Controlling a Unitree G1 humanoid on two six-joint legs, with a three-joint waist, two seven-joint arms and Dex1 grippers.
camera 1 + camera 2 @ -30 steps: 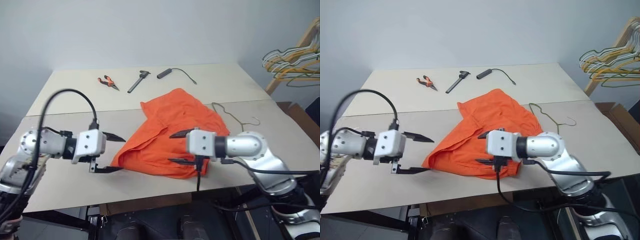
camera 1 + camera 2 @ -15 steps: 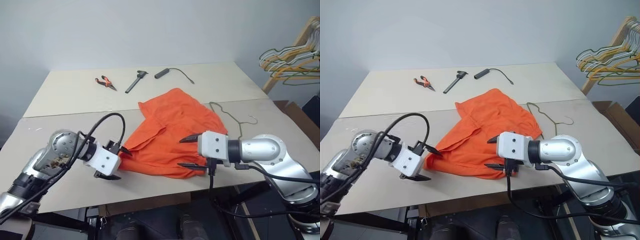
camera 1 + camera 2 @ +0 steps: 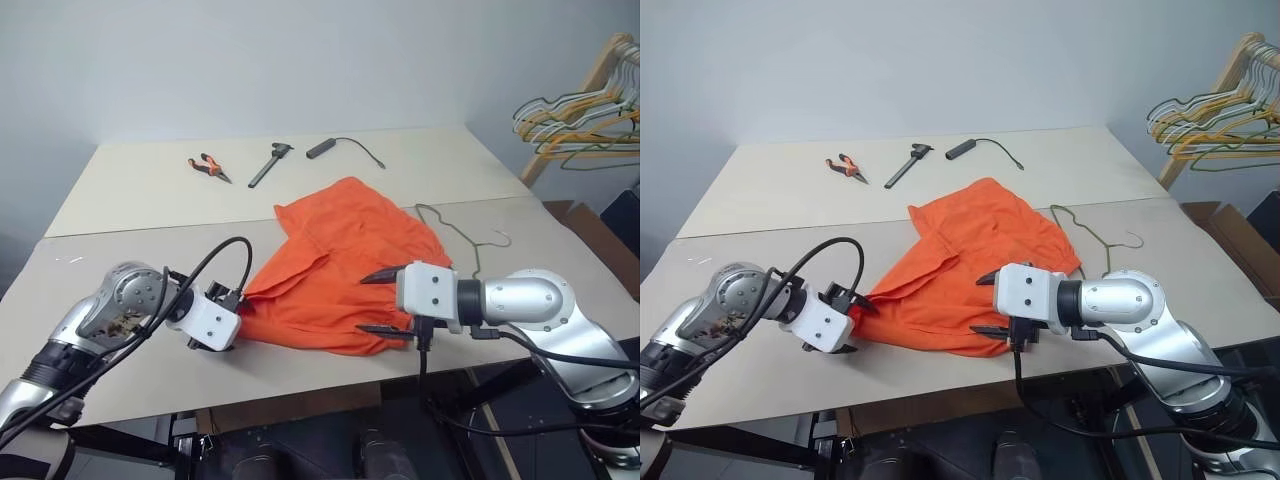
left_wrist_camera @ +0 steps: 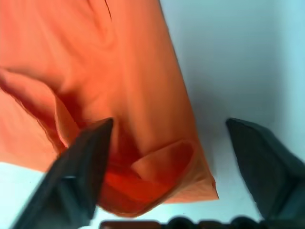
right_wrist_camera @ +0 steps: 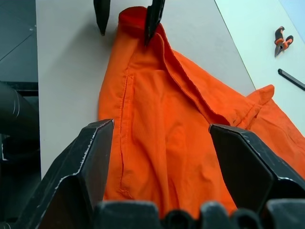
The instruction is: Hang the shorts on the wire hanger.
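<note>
We find the shorts (image 3: 335,265) lying crumpled on the tabletop (image 3: 130,215), toward its near edge and somewhat right of centre, spread from a raised fold at the far side down to a pointed corner at the near left. The wire hanger (image 3: 462,232) lies flat just beside the shorts on their right, its near end hidden behind the right arm and its hook turned toward the right edge of the tabletop.

The left gripper (image 3: 845,322) is down at the near-left corner of the shorts. In the left wrist view its fingers (image 4: 78,171) stand apart with the folded cloth corner between them, one finger over the cloth and the other over bare tabletop; we cannot tell whether they press the cloth yet. The right gripper (image 3: 380,300) hangs above the near right part of the shorts, fingers spread wide, one above the other, holding nothing.

Near the far edge of the tabletop lie orange-handled pliers (image 3: 209,165), a dark hand tool (image 3: 268,164) and a black cylinder with a cord (image 3: 340,147). Beyond the right edge, a bunch of coloured hangers (image 3: 570,120) hangs on a wooden rack (image 3: 585,85).
</note>
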